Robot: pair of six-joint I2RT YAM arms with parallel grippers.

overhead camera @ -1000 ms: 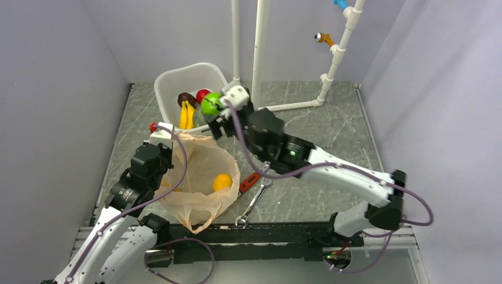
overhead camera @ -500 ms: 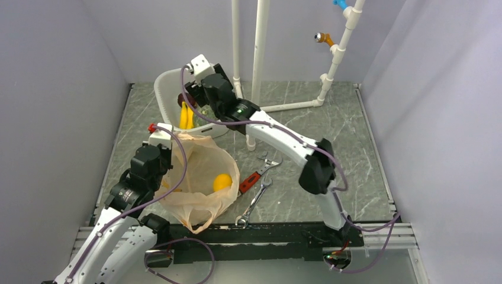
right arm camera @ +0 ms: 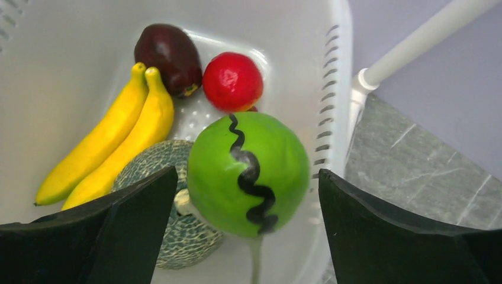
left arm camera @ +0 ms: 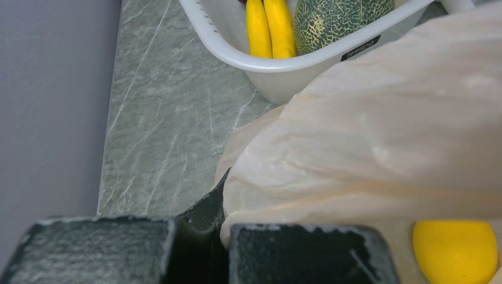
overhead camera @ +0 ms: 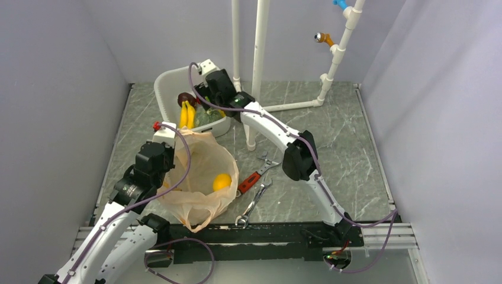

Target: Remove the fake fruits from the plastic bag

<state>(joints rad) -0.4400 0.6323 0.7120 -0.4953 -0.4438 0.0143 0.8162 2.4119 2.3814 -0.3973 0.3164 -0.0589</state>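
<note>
Right wrist: my right pincer (right arm camera: 247, 177) is spread wide. One bright green striped ball (right arm camera: 266, 154) sits between the fingers with a gap each side, ungripped, over the white tub (right arm camera: 59, 35). In the tub: one banana bunch (right arm camera: 112, 148), one dark-green squash (right arm camera: 151, 161), one red ball (right arm camera: 232, 81), one maroon fruit (right arm camera: 169, 58). Top view: one yellow-orange ball (overhead camera: 222, 181), round with no long axis, lies in the plastic bag (overhead camera: 201, 154), below and slightly right of my right pincer and well apart. My left pincer (left arm camera: 204, 236) is nearer but clamps the bag rim, so I judge the right one fetches.

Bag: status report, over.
Left gripper shut on bag rim. Right gripper open over tub, green ball loose between jaws. Yellow ball in bag. Nothing blocking.
</note>
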